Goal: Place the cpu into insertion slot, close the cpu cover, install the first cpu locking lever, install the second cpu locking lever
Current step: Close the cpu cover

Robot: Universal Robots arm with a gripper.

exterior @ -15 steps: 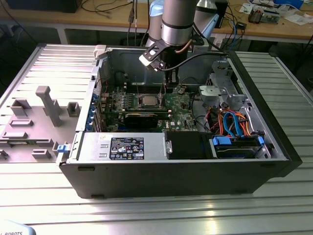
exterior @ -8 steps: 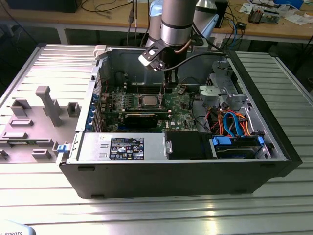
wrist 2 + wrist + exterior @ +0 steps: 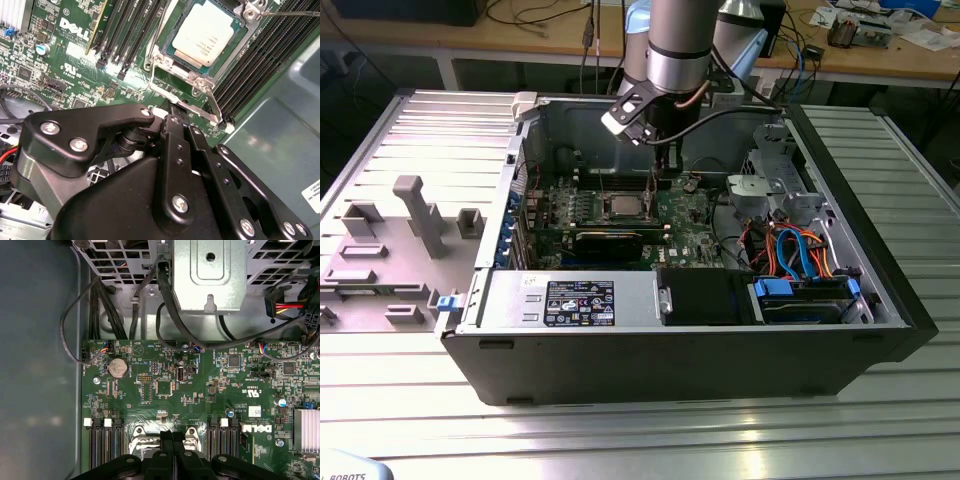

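The cpu [image 3: 205, 32], a silvery square chip, lies in the insertion slot [image 3: 200, 80] on the green board; it also shows in the exterior view [image 3: 623, 207]. The cpu cover [image 3: 167, 56], a thin metal frame, stands raised at the chip's side. A thin wire lever [image 3: 155, 35] runs along one side of the socket and another rod [image 3: 292, 13] crosses its far corner. My gripper [image 3: 175, 112] is shut, with its tips at a flat metal bar [image 3: 212, 107] at the socket's edge. In the first wrist view the gripper [image 3: 172, 437] stands over the socket, fingers together, holding nothing that I can see.
Long memory slots [image 3: 250, 75] flank the socket on both sides. A black expansion card [image 3: 610, 240] sits in front of it, and the power supply [image 3: 570, 300] nearer still. Cables and a drive cage [image 3: 800, 260] crowd the exterior view's right. A grey fixture [image 3: 410, 225] lies outside the case.
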